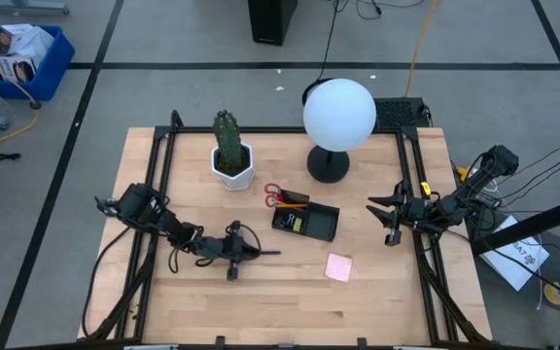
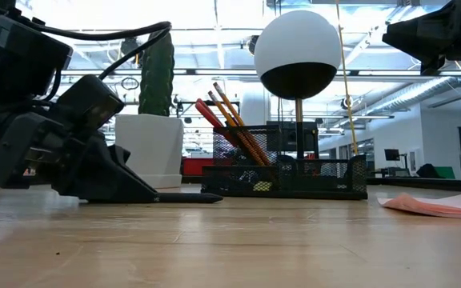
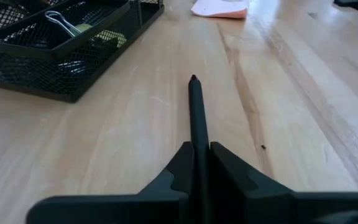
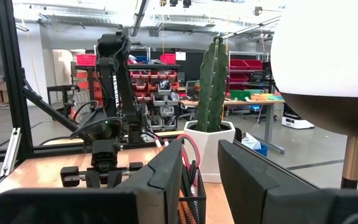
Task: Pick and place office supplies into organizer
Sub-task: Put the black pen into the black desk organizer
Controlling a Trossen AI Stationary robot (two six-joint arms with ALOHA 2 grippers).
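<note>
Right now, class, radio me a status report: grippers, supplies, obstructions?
Left gripper low on table, shut on black pen. Right gripper open, waiting at right edge. Organizer holds scissors; pink pad still out. Path to organizer unobstructed.

No text, label, brand or number can be read anywhere. The white sheet (image 1: 520, 251) on the floor beside the table carries dark print, and the bag in the blue bin (image 1: 22, 56) shows printed patches, but both are too small to make out.
</note>
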